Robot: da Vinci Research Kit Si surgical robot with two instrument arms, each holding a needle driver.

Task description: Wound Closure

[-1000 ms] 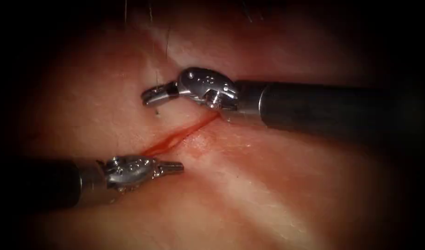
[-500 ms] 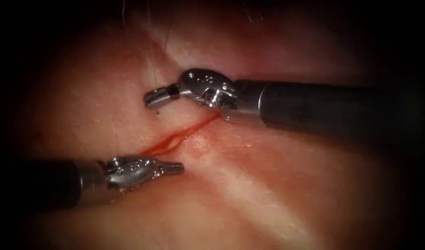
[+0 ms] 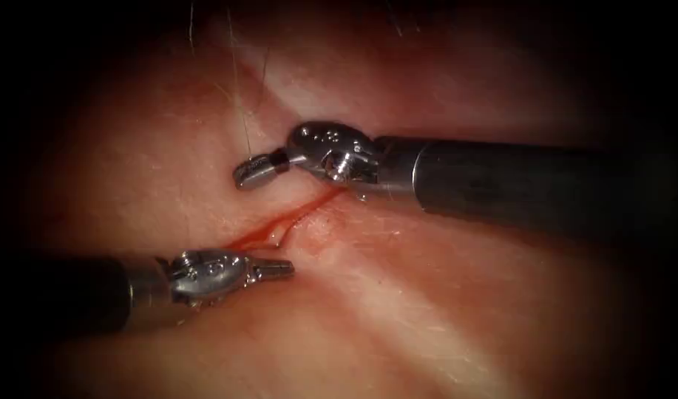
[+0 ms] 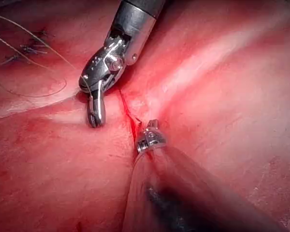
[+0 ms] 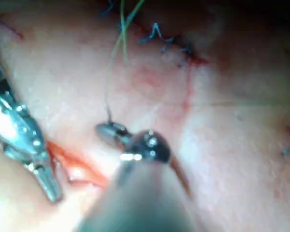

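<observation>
The cut (image 3: 279,222), red with fluid, lies open in the tissue (image 3: 442,295). Above it the right tool (image 3: 251,171) pinches the thread (image 3: 239,96); thread handling, judging so. Below the cut the left tool (image 3: 279,270), jaws pressed together, holds nothing

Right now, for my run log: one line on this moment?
right tool: shut on thread, above cut | left tool: shut, empty | needle: unseen

Hidden and cut off

The thread (image 3: 239,96) runs up out of the endoscope picture's top edge. Both tools' shafts pass out at the side edges. The needle's place cannot be told. The tissue (image 3: 442,295) fades into dark margins.
</observation>
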